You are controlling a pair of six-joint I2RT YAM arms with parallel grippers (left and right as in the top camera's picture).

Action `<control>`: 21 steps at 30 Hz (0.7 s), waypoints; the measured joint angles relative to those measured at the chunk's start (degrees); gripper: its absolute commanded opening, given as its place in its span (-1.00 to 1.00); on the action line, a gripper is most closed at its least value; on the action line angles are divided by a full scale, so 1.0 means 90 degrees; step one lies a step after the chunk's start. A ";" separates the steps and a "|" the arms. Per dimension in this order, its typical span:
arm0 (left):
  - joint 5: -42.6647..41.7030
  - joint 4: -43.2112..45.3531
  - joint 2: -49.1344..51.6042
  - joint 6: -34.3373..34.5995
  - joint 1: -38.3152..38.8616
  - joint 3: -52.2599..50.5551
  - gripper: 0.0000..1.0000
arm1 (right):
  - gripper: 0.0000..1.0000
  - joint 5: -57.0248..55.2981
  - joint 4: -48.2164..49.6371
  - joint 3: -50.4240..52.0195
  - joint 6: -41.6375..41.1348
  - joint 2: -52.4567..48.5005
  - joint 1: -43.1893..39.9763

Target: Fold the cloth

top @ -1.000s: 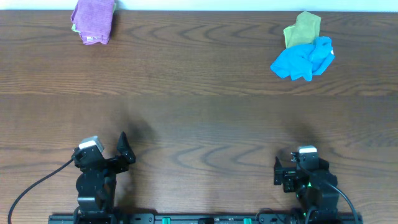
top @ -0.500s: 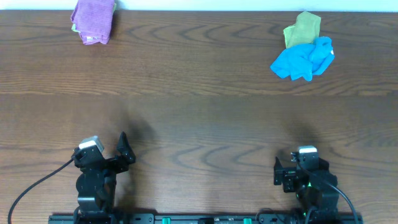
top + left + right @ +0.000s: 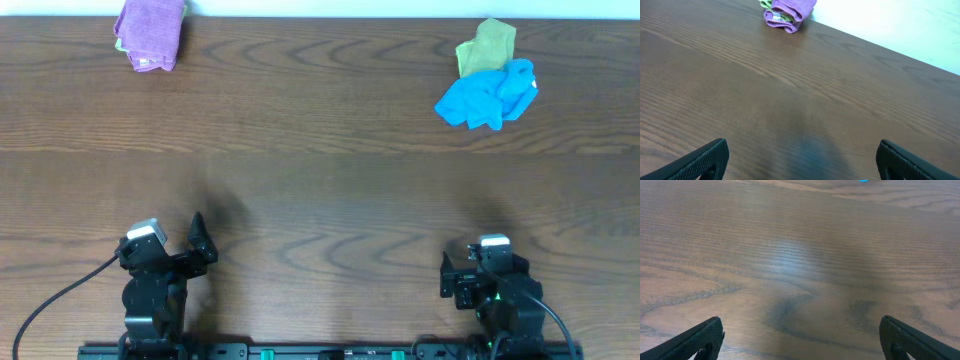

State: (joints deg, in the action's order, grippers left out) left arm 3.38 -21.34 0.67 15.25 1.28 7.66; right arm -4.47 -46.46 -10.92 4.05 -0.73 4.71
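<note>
The sky-blue cloth (image 3: 487, 95) lies crumpled at the far right of the wooden table (image 3: 320, 190), touching a yellow-green cloth (image 3: 486, 46) behind it. A tiny blue sliver of it shows at the top edge of the right wrist view (image 3: 863, 181). My left gripper (image 3: 802, 160) is open and empty, low over bare wood at the near left (image 3: 198, 243). My right gripper (image 3: 802, 335) is open and empty over bare wood at the near right (image 3: 450, 275). Both are far from the cloth.
A folded purple cloth (image 3: 150, 32) with a green one under it lies at the far left corner; it also shows in the left wrist view (image 3: 790, 11). The table's far edge meets a white wall.
</note>
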 measured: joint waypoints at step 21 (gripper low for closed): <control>-0.0002 0.0044 -0.0010 0.0000 0.0000 -0.0012 0.91 | 0.98 0.0085 0.6448 -0.0046 -0.1807 -0.1501 -0.0389</control>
State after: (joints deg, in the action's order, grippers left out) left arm 3.36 -20.95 0.58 15.25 1.28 7.55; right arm -3.70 11.57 -11.33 -12.21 -14.24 1.21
